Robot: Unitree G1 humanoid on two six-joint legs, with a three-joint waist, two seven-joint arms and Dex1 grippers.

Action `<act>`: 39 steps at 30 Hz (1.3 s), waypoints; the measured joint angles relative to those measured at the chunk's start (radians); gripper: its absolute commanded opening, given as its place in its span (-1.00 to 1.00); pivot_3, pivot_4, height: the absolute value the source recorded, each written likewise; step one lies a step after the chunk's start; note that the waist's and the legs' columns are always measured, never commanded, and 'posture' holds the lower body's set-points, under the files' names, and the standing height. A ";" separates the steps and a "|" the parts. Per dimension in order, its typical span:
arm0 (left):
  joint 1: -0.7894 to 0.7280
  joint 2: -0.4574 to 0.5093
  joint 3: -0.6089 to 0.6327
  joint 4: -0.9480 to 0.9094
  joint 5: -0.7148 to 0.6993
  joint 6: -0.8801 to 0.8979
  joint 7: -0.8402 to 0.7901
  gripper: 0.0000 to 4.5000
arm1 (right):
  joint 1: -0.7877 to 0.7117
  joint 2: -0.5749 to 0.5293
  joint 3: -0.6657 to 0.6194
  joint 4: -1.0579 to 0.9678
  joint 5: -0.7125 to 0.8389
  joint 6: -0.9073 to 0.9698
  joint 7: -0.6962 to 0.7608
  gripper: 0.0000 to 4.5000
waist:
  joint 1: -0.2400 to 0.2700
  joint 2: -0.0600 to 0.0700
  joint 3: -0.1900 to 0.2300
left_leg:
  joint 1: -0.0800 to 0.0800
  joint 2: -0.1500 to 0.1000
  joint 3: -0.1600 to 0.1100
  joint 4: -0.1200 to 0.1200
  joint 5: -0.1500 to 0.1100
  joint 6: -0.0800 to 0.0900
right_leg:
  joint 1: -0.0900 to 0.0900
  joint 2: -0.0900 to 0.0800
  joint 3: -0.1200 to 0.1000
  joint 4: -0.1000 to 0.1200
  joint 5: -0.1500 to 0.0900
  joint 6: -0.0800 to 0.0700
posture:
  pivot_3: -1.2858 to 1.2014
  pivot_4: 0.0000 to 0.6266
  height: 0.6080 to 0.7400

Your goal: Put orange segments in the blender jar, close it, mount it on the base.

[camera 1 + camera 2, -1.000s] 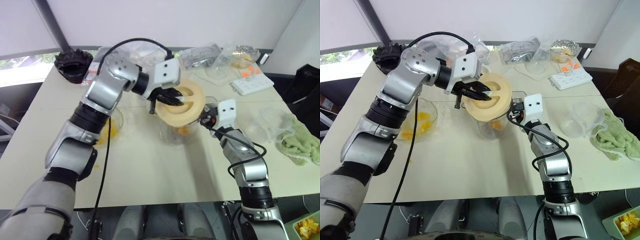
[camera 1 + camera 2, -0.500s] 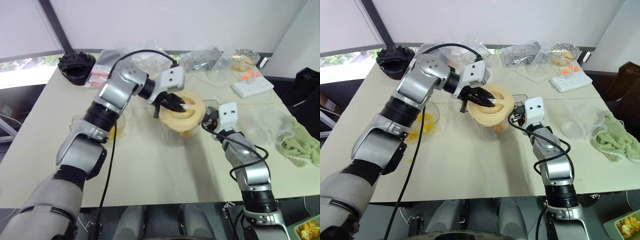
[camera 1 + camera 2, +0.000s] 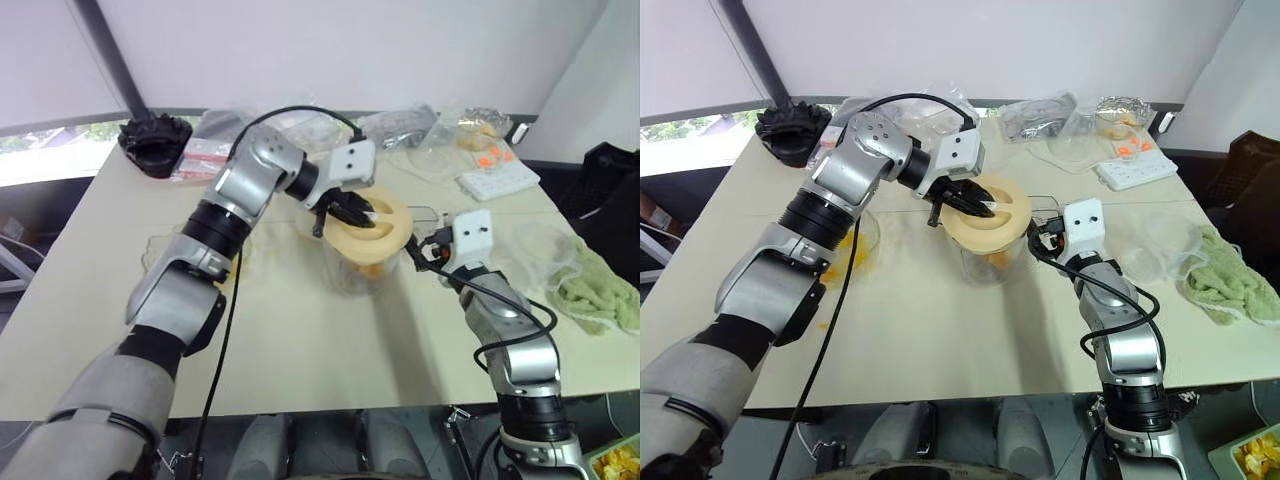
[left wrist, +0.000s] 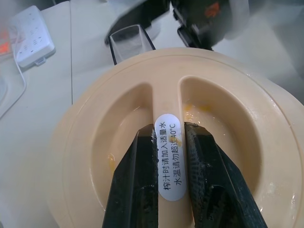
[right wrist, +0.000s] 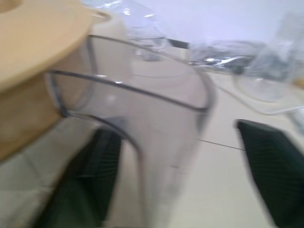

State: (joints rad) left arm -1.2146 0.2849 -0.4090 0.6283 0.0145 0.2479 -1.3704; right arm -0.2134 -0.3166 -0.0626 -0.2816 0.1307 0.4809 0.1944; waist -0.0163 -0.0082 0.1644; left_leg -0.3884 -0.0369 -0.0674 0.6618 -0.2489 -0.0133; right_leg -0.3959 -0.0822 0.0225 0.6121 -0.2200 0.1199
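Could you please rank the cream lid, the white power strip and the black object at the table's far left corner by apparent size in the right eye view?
1. Cream lid, clearly largest.
2. Power strip and black object look alike; both lie farther off, so unranked.

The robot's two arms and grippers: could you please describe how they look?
Both arms are jointed silver-grey metal shells with black bands at the joints. A black cable runs loose along each arm to a white boxy block at the wrist. The left gripper and the right gripper each have two black fingers, flat and tapering, with ribbed inner faces.
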 measured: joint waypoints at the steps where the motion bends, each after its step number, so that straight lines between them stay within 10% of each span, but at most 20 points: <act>1: 0.000 -0.003 0.000 0.000 0.003 0.000 0.001 -0.89 | 0.000 0.001 0.002 0.000 -0.002 -0.001 0.000 0.81 | 0.000 0.001 -0.001 | 0.000 0.000 0.000 0.000 0.000 0.000 | 0.000 0.000 0.000 0.000 0.000 0.000 | 0.03 -0.52 1.00; 28: -0.004 -0.013 0.036 0.008 0.004 0.015 0.007 -0.89 | 0.076 0.081 -0.015 -0.093 0.012 0.088 -0.002 0.81 | 0.000 0.001 -0.001 | -0.001 0.000 0.001 -0.012 0.000 0.000 | -0.008 0.000 0.000 -0.002 -0.002 -0.002 | 0.03 -0.52 1.00; 35: 0.011 -0.003 0.044 -0.024 0.003 0.033 0.007 -0.89 | 0.032 0.096 -0.015 -0.060 0.012 0.074 0.010 -0.50 | 0.000 0.001 -0.001 | -0.002 0.000 0.000 -0.014 0.000 0.000 | -0.009 -0.001 0.000 -0.004 -0.002 -0.002 | 0.03 -0.52 1.00; 39: 0.023 0.007 0.052 -0.048 0.002 0.051 0.009 -0.89 | 0.018 0.101 -0.014 -0.043 0.013 0.064 0.017 -0.63 | -0.003 0.001 -0.001 | -0.002 0.000 0.001 -0.015 0.000 0.000 | -0.009 0.000 0.000 -0.004 -0.002 -0.002 | 0.03 -0.52 1.00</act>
State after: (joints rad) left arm -1.1916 0.2915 -0.3571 0.5807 0.0169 0.2985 -1.3609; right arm -0.1958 -0.2156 -0.0766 -0.3242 0.1436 0.5453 0.2113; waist -0.0195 -0.0075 0.1634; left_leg -0.3900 -0.0369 -0.0667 0.6467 -0.2488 -0.0132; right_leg -0.4050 -0.0824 0.0226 0.6077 -0.2218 0.1176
